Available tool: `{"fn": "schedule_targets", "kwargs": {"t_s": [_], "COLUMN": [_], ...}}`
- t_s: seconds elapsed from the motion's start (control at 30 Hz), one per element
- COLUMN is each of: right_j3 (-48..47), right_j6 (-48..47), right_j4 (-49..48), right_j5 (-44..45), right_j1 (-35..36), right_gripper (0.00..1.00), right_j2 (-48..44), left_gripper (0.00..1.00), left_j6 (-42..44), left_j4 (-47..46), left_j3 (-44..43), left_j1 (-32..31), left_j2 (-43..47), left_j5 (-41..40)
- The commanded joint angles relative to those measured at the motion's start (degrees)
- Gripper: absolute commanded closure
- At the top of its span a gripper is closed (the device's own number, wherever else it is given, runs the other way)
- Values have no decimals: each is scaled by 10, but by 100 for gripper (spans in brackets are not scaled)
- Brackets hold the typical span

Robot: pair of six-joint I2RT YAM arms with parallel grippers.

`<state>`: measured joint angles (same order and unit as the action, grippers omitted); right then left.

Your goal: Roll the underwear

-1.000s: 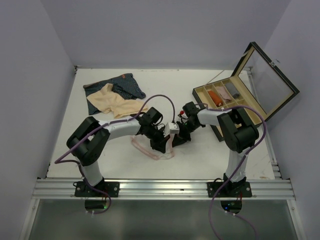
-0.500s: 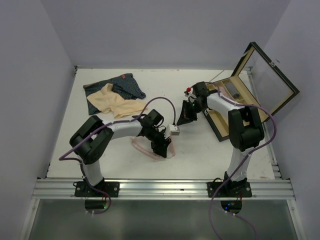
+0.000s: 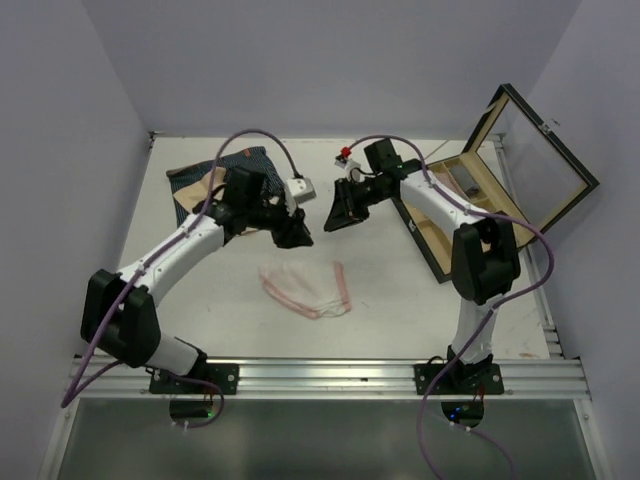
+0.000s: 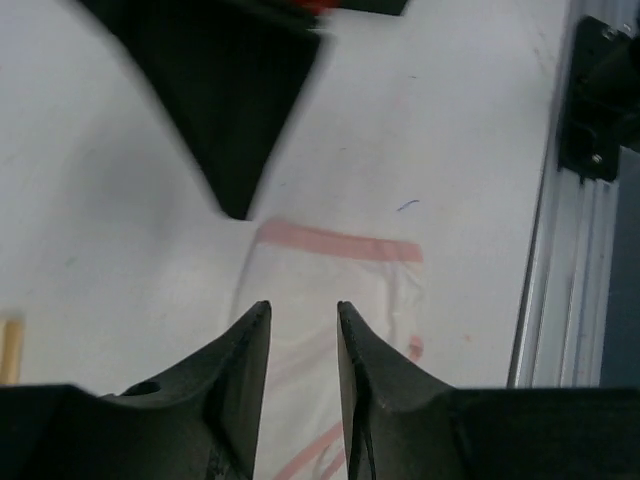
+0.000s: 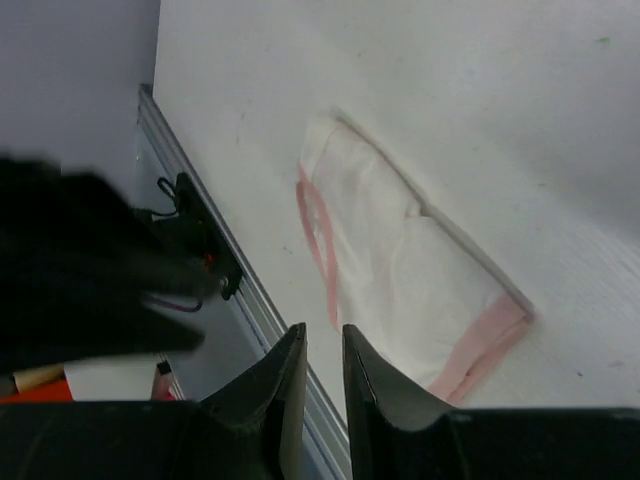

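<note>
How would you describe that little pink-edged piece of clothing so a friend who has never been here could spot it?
Start at the white table and look at the middle of its near half. The small white underwear lies flat there, alone. Its pink edging sets it apart from the navy striped garment heaped at the far left.

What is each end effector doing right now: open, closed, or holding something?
Left end effector: partly open, holding nothing.
Right end effector: slightly open, holding nothing.
</note>
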<state>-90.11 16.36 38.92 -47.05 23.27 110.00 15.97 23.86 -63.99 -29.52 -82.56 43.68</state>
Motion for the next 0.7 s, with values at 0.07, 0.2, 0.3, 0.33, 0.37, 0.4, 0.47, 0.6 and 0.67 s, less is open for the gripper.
{"fn": "schedule_targets", "kwargs": {"t_s": [0.07, 0.2, 0.3, 0.33, 0.37, 0.4, 0.47, 0.6, 0.67], "right_j3": [-2, 78, 122, 134, 159, 171, 196, 200, 176], "right_j6": [-66, -71, -72, -72, -71, -69, -58, -63, -70], "right_j4": [26, 11, 8, 0, -6, -15, -42, -60, -43], "right_j5": [-48, -54, -64, -64, -63, -56, -59, -48, -56], "right_j1": [78, 84, 84, 84, 84, 84, 84, 84, 83], "right_gripper": [73, 69, 68, 67, 67, 66, 66, 65, 65], "right_j2": [27, 45, 71, 76, 85, 87, 100, 116, 118], "left_gripper": [67, 69, 69, 71, 71, 71, 73, 73, 74], "left_j6": [-4, -15, -4, 3, 6, 6, 12, 13, 20], "left_j4": [94, 78, 79, 82, 78, 76, 71, 57, 58], "left_j3": [-7, 31, 50, 53, 55, 59, 55, 26, 7], "left_j1": [173, 195, 197, 200, 205, 211, 223, 226, 226], "left_j2": [-90, -133, -175, -202, -214, -227, -258, -302, -315], "left_j5": [96, 134, 110, 106, 105, 102, 100, 91, 94]}}
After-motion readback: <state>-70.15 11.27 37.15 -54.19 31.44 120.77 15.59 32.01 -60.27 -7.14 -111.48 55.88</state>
